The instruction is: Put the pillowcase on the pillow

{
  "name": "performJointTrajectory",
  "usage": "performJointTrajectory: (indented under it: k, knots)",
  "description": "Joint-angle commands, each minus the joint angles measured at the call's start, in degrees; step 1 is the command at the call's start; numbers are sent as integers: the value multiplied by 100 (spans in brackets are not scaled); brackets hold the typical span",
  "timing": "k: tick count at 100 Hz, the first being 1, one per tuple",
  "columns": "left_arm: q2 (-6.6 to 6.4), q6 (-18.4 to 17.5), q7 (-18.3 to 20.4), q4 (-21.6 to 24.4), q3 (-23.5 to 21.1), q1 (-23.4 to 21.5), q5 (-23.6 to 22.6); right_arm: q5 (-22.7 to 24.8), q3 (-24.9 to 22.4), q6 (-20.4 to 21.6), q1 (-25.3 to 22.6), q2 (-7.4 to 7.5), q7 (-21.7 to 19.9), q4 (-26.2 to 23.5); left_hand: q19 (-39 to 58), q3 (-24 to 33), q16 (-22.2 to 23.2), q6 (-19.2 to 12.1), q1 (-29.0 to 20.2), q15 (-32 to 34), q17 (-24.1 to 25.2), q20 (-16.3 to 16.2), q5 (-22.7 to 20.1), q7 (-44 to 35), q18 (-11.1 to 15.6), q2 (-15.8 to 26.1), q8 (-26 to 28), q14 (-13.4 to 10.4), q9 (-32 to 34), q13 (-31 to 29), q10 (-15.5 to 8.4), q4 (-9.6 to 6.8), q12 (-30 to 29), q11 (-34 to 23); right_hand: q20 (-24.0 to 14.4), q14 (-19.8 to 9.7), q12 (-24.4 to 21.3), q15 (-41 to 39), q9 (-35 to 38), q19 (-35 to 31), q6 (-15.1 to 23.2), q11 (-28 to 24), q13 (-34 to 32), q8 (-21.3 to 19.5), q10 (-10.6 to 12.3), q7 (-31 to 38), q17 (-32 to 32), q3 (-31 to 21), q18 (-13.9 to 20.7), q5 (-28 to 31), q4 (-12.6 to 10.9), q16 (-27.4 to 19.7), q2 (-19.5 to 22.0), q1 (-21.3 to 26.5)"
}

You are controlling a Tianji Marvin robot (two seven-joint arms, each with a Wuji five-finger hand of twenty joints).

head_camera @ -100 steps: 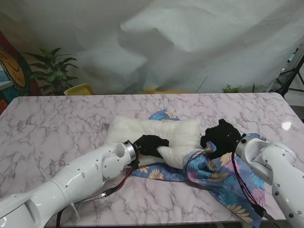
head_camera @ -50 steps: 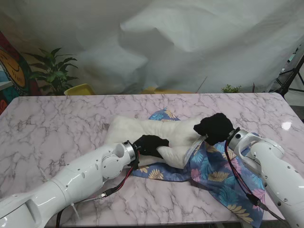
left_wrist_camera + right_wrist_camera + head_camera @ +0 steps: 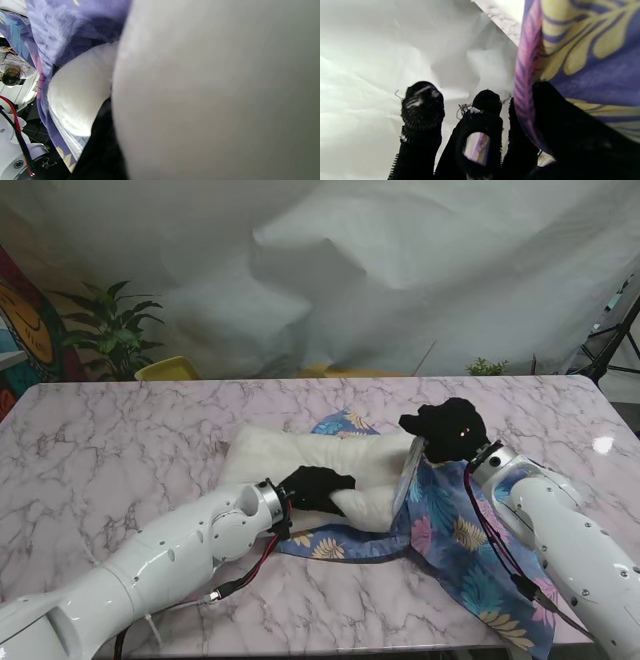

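A white pillow [image 3: 300, 458] lies across the middle of the marble table [image 3: 120, 440]. A blue pillowcase [image 3: 450, 530] with yellow and pink leaf print covers the pillow's right end and trails toward the near right edge. My left hand [image 3: 315, 485], in a black glove, is shut on the pillow's near edge. My right hand [image 3: 447, 428] is lifted above the pillow's right end, shut on the pillowcase's opening hem. In the left wrist view the pillow [image 3: 80, 95] bulges bare beside the pillowcase [image 3: 62, 32]. The right wrist view shows the gloved fingers [image 3: 422, 110] beside the hem [image 3: 527, 82].
A white sheet [image 3: 400, 270] hangs behind the table. A potted plant [image 3: 110, 330] and a yellow object [image 3: 168, 368] stand behind the far left edge. A tripod leg [image 3: 615, 340] is at the far right.
My right hand has risen and moved away from me and leftward, pulling the pillowcase's hem up over the pillow's right end. The left hand has stayed on the pillow.
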State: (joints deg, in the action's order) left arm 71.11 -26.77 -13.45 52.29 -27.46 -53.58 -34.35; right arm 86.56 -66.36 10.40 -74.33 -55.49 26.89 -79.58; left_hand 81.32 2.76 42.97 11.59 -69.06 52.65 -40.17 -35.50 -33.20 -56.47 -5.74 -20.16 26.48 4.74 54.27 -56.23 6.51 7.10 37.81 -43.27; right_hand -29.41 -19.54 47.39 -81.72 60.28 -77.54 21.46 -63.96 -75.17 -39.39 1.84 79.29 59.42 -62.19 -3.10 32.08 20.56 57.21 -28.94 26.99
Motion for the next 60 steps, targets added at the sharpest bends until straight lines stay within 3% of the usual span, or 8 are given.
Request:
performJointTrajectory:
  k: [1,14,24,40,45,58,60]
  knots:
    - [-106,-15,93,77,-13,-181,-132,17,-16,-151,61,-31,-60,18,55,291,75,-52,-491,625,56,-47,30,-21,-67,1133,-36,-412,348,-471,-111,-454,92,-474,-102,-604,102,-482,248,-157,553,-467,-117,-206,-288,141,162,-354,154,108,-52,97,398,396]
    - [-255,44,-101,340,-298,-402,-453,28,-44,-451,48,-60,-268,4,25,332,88,-39,-491,634,110,-48,79,-56,-69,1144,-14,-410,281,-403,-123,-454,112,-508,-109,-595,98,-494,313,-150,558,-422,-117,-202,-332,89,166,-382,185,176,-69,114,329,399]
    - [-308,11,-499,374,-482,-557,-737,-39,-41,-532,99,-74,-409,90,-27,377,92,-37,-490,631,169,-39,134,-109,-57,1135,12,-412,217,-335,-140,-448,126,-539,-107,-583,99,-485,334,-131,545,-395,-114,-199,-350,53,154,-390,174,215,-77,116,291,404]
    - [-233,-275,-1870,-96,-316,-490,-1334,-166,93,-573,310,-68,-471,407,-169,458,120,-318,-490,614,487,-57,197,-312,29,1036,39,-325,80,-94,-283,-427,155,-583,-83,-519,106,-427,314,-55,543,-355,-114,-220,-368,37,126,-374,154,219,-89,88,281,405]
    - [-199,-315,-2295,-280,-139,-399,-1502,-208,139,-602,370,-68,-468,505,-237,487,152,-480,-489,580,571,-106,197,-450,82,974,-45,-291,64,-28,-232,-405,272,-533,-77,-501,108,-408,309,-37,542,-348,-112,-223,-369,35,119,-375,149,219,-94,77,277,407]
    - [-33,-466,-3429,-879,413,-128,-1770,-311,261,-669,517,-64,-330,785,-430,681,165,-1063,-475,353,713,-151,79,-797,169,675,-121,-183,200,109,-541,-366,580,-157,-55,-436,115,-338,253,37,552,-318,-113,-222,-360,17,90,-359,135,226,-103,30,276,410]
    - [2,-529,-3559,-971,482,-96,-1779,-323,280,-668,540,-61,-291,826,-460,953,189,-1129,-350,292,729,-164,56,-839,175,563,-136,-154,242,121,-558,-312,697,-27,-43,-407,116,-302,238,70,561,-312,-113,-221,-350,9,79,-349,129,229,-105,8,281,414]
